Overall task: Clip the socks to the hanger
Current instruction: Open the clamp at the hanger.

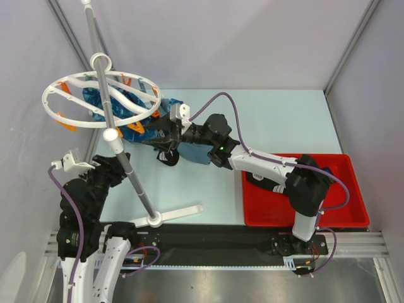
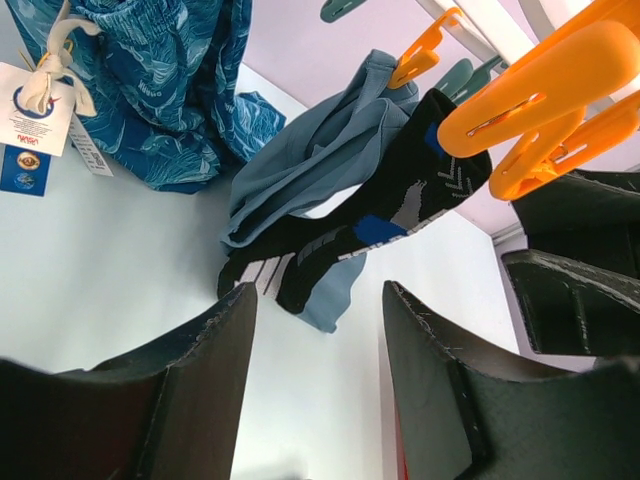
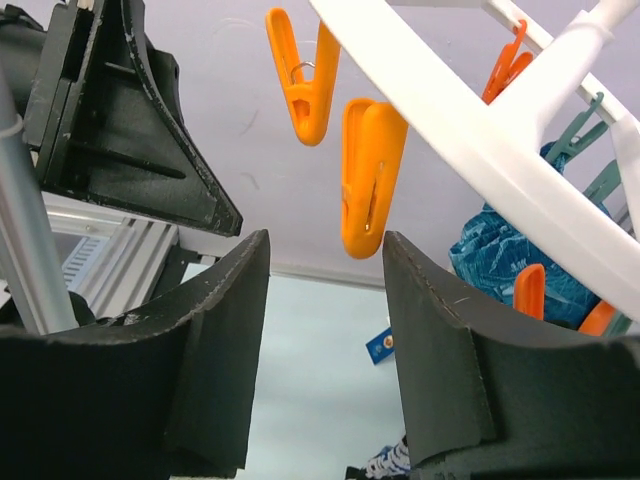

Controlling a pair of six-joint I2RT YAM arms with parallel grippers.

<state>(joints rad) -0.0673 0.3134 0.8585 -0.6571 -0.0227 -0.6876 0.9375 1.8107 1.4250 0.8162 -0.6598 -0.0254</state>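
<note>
From the left wrist view, one black sock with white stripes and blue patches [image 2: 400,190] hung under the round white plastic hanger [image 1: 63,95]. Its top reached up to a small orange peg [image 2: 425,60], beside a plain grey-blue cloth [image 2: 310,160].

The left jaws stood roughly half open with nothing in them, aimed at that sock. The right jaws were also apart and empty, framing an orange plastic clip [image 3: 365,180] that hung just beyond them.

My worry was crowding. The left arm [image 1: 82,196] and right arm [image 1: 265,165] met close under the ring, so a careless reach could bump one against the other. It could also shove the ring and swing the clip out of reach, and a tug might pull the sock free.

I could not tell whether the peg truly bit the sock, because its top sat behind cloth and pegs. I found no second sock with certainty, and the right arm covered part of the red tray [image 1: 303,222].
</note>
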